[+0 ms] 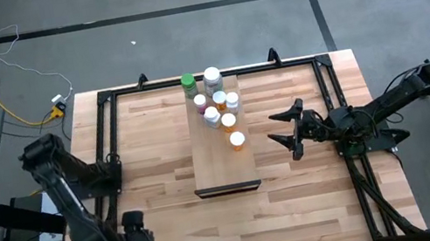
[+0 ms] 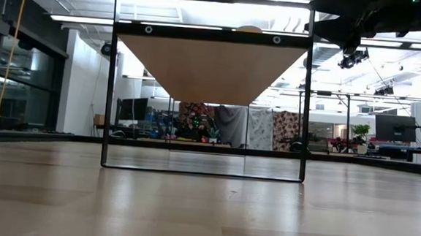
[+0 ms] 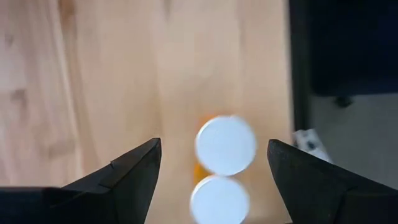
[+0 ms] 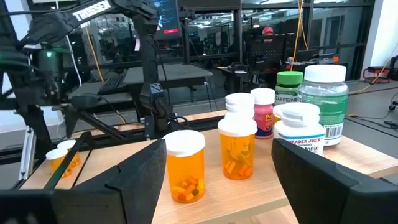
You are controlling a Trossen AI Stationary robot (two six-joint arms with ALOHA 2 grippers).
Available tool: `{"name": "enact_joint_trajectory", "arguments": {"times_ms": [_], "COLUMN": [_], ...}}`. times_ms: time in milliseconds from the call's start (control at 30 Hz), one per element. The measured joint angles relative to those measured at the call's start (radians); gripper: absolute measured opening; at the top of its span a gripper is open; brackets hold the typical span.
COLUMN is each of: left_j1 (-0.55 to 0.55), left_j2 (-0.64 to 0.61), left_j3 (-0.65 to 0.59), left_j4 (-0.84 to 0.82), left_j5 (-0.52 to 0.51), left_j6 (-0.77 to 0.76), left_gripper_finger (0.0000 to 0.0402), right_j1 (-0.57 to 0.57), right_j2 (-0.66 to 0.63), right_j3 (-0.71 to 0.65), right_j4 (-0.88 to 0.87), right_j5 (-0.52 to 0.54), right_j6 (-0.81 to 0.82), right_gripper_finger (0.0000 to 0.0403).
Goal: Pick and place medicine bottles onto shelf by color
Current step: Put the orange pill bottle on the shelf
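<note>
The shelf (image 1: 222, 159) is a pale board raised on a black frame (image 2: 110, 90). Several medicine bottles (image 1: 219, 100) stand on its far half: a green-capped one (image 1: 188, 81), a large white-capped one (image 4: 323, 99), a pink one (image 4: 263, 115) and orange ones (image 4: 185, 165). My right gripper (image 1: 280, 127) hangs open, level, just right of the shelf, facing the orange bottles (image 4: 219, 148). My left gripper (image 1: 134, 232) is open at the table's near left, pointing down over two white-capped orange bottles (image 3: 225, 144) standing on the table, a finger on either side, apart from them.
A black frame rail (image 1: 107, 139) runs around the tabletop (image 1: 167, 200), with the arm bases on the left and right sides. The two small orange bottles also show far off in the right wrist view (image 4: 62, 157). Bare wood lies in front of the shelf's near edge (image 1: 227, 190).
</note>
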Motion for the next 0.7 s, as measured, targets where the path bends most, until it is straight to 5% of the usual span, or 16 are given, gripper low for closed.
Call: {"name": "enact_joint_trajectory", "arguments": {"times_ms": [700], "left_j1": [-0.027], "left_j2": [0.119], "left_j3": [0.004], "left_j4": [0.056], "left_j5": [0.043], "left_j6": [0.014], "left_gripper_finger": [0.0282], "right_j1": [0.0], "right_j2": [0.0], "right_j3": [0.0], "right_j4": [0.0], "right_j5": [0.001], "right_j6": [-0.014], "right_gripper_finger": [0.0282]}}
